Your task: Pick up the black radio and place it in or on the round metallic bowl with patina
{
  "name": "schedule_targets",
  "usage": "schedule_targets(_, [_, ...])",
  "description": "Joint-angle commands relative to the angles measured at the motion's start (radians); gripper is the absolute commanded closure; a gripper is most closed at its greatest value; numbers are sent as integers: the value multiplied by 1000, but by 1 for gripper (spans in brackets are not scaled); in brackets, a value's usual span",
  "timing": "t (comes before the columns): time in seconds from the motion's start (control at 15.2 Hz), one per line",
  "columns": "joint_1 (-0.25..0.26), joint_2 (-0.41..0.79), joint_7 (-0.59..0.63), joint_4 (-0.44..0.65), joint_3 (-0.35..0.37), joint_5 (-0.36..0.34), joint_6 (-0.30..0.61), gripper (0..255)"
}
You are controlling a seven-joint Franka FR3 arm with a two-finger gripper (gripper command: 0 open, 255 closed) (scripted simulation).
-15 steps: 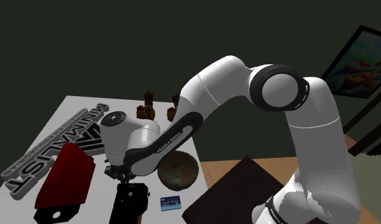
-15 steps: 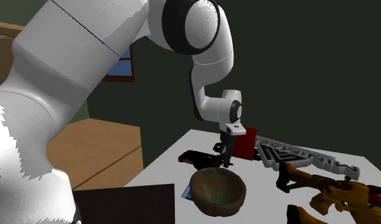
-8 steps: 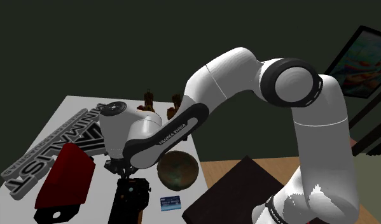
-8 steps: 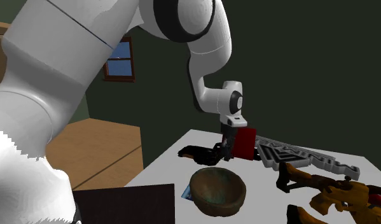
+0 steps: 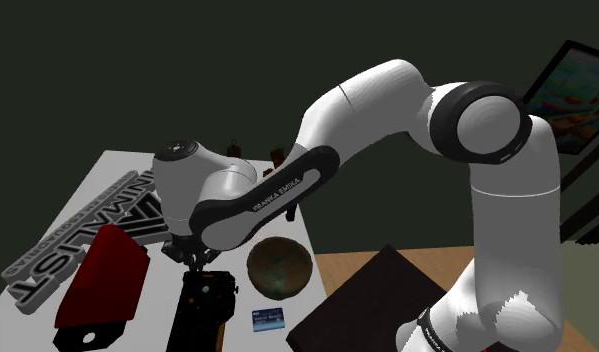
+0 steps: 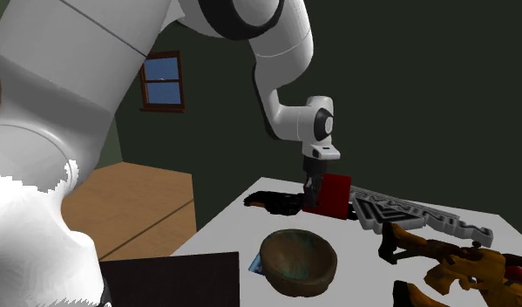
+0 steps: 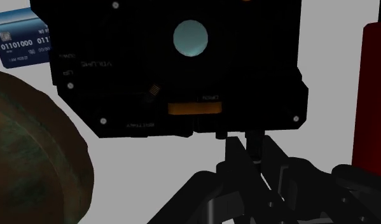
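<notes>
I see the fingers (image 7: 235, 153) drawn in together with a small gap between their tips, and they clasp a thin part at the end of the black radio; the gripper (image 7: 246, 145) points down at the near edge of the black radio (image 7: 176, 63), close to an orange bar on its face and below a round pale dial. From the shoulder view the gripper (image 5: 195, 263) hangs just over the far end of the radio (image 5: 205, 310), which is held up off the white desk (image 5: 112, 165) by the tips. The radio is between a red block (image 5: 102, 280) on the shoulder view's left and the round bowl (image 5: 278, 267) on its right, near both and apart from the bowl; a blue card (image 5: 269, 319) lies on the desk just beside the radio and below the bowl. In the second exterior view the gripper (image 6: 312, 194) stands in front of the red block (image 6: 331, 196), the radio (image 6: 276, 202) reaches out to that view's left, and the bowl (image 6: 297, 260), brown with green patches, sits nearer the camera; a grey lettered sign (image 6: 416, 216) lies beyond it on the desk (image 6: 363, 262).
</notes>
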Motion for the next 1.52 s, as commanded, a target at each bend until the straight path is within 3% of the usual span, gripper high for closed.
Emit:
schedule_targets(0.0, [-7, -21, -8, -2, 10, 13, -17, 255])
schedule_targets(0.79, [-39, -118, -51, 16, 55, 80, -121, 255])
schedule_targets(1.45, [-269, -345, -287, -289, 54, 183, 11, 255])
